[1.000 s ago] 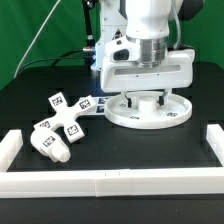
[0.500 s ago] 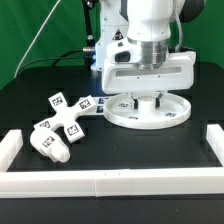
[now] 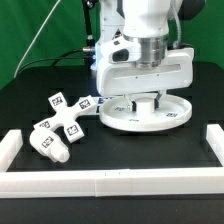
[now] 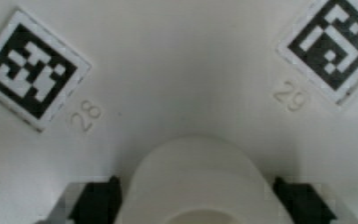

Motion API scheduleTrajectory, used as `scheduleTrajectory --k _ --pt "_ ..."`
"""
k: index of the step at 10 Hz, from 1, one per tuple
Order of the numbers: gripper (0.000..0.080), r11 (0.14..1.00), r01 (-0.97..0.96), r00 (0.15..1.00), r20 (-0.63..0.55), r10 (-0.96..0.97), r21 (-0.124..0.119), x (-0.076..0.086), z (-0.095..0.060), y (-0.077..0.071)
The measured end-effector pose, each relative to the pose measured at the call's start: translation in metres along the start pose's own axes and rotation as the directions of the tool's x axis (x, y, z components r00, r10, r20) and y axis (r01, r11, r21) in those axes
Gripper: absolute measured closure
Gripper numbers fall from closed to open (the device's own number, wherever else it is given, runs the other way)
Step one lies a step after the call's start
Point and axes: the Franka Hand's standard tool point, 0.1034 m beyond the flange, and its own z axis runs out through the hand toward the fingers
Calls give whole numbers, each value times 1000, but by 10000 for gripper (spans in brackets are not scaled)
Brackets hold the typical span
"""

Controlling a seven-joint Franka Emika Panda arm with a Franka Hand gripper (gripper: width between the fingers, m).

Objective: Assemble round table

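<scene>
The big round disc (image 3: 176, 114) is held just above the black desk (image 3: 135, 152) straight beneath the pincer (image 3: 148, 101), and its middle shows below the arm's broad white head. In the wrist view the disc (image 4: 176, 90) fills nearly everything: a plain white face with two black-and-white square tags (image 4: 34, 68), each with a small embossed number beside it. Its raised central hub (image 4: 197, 178) sits right between the pincer's dark fingers (image 4: 98, 203), one on each side. The fingers press the hub. Away from the pincer, toward the exterior view's left and a little nearer the front of the desk, lies the cross-shaped base (image 3: 68, 112) with tags on its arms. The short round leg (image 3: 50, 148) lies on its side against the base, on the side farther from the pincer. The base's nearest arm is close to the disc's rim. A long white rail frame (image 3: 110, 182) borders the desk in front of the pincer and turns up at both ends.
</scene>
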Motion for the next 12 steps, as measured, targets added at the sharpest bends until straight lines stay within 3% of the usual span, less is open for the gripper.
scheduleTrajectory --k 2,7,8,10,12 --pt "393 998 65 998 -11 -65 -4 9 0 4" --pt "393 998 59 998 -2 -59 -1 8 2 4" --pt "393 998 58 998 5 -58 5 25 2 7" --pt "393 996 85 995 -57 -86 -19 66 1 18" --pt "393 996 83 995 -49 -84 -16 62 3 17"
